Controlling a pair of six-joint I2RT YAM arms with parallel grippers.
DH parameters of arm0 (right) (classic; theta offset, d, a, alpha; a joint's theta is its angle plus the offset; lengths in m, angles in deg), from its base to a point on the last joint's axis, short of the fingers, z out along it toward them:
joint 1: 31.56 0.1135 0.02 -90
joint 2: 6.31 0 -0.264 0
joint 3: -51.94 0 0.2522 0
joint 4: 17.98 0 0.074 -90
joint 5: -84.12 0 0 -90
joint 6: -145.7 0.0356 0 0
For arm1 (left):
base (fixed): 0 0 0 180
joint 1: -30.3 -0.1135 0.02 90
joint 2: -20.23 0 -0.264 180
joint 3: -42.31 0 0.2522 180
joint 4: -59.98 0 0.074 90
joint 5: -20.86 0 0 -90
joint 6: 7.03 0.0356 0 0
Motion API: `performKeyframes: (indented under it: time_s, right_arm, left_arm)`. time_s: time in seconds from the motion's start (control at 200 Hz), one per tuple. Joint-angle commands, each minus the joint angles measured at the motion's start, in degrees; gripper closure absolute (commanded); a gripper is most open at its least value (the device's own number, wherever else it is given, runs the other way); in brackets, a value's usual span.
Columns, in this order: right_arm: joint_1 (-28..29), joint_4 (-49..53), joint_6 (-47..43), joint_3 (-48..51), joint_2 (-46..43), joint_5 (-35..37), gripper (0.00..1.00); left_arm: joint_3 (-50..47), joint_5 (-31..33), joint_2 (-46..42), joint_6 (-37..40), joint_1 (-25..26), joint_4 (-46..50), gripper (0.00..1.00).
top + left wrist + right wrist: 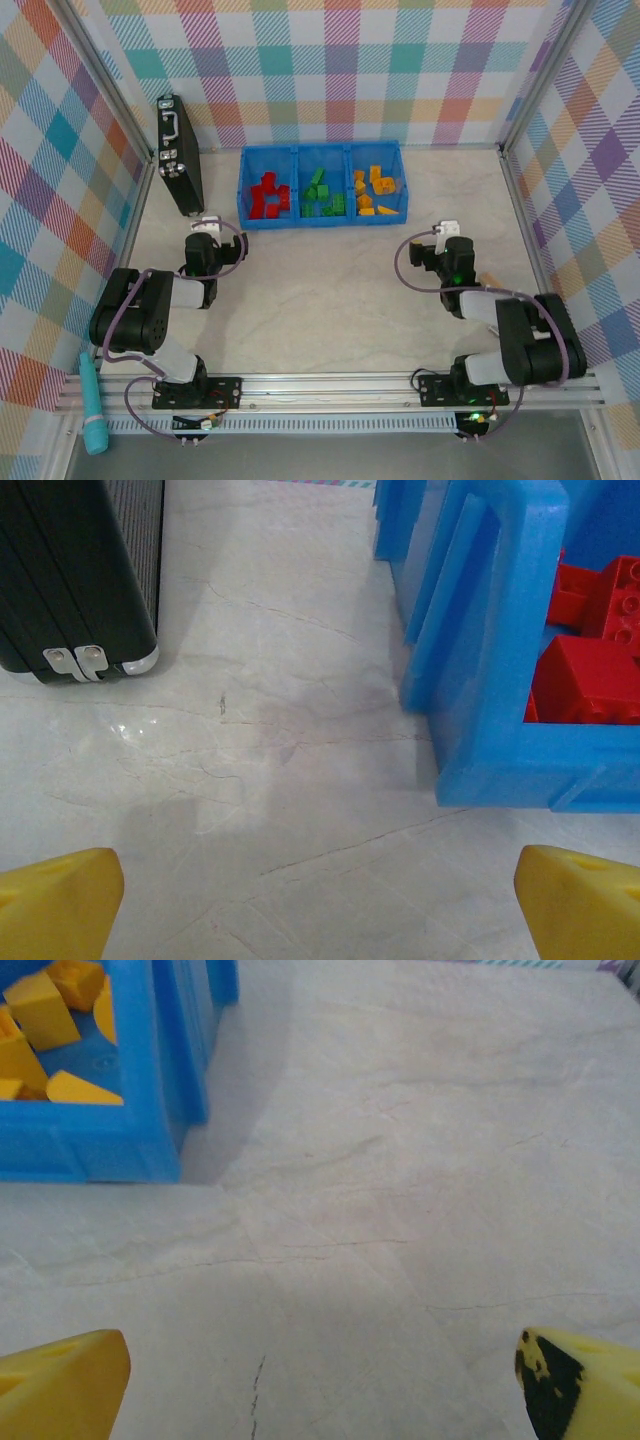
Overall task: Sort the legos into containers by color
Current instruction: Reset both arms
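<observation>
Left gripper [320, 905] hangs low over the table [320, 310], fingers spread wide, near the tray's near left corner. Right gripper [320, 1385] is likewise spread wide, near the right corner. Beyond, the containers [320, 218] hold red legos [268, 195] left, green legos [322, 193] middle, yellow-orange legos [375, 190] right. A black case [180, 155] stands left of them.

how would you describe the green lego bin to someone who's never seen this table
Look to the far side of the table, where a blue tray sits split into three bins. It is the middle bin, holding green legos, between red legos on its left and yellow-orange legos on its right.
</observation>
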Motion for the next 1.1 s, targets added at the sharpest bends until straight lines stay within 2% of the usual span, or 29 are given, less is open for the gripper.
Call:
performKeyframes:
  time_s: [0.0, 0.045, 0.17, 0.22, 0.285, 1.095]
  right_arm:
    - [-0.58, -8.66, -1.23, -3.03, 3.84, -3.10, 0.01]
    - [-2.36, -5.00, -0.10, -4.12, 3.09, -5.94, 0.01]
    - [-5.40, -13.31, 2.43, -2.89, 8.74, -9.32, 0.01]
    - [-6.29, -7.45, 3.16, -4.49, 7.33, -10.87, 0.01]
    - [-7.22, -8.23, 3.70, -4.82, 7.93, -12.33, 0.01]
    - [-7.35, -7.22, 3.55, -5.09, 7.94, -12.56, 0.01]
  left_arm:
    - [0.62, 0.58, -0.10, 0.92, 0.10, -0.44, 0.00]
    - [0.63, 0.54, -0.11, 0.88, 0.17, -0.44, 0.00]
    - [0.62, 0.59, -0.10, 0.87, 0.11, -0.44, 0.00]
    - [0.62, 0.60, -0.14, 0.89, 0.16, -0.45, 0.00]
    - [0.62, 0.56, -0.10, 0.88, 0.17, -0.45, 0.00]
    - [0.88, -0.43, 0.06, 0.63, -0.52, -0.09, 0.00]
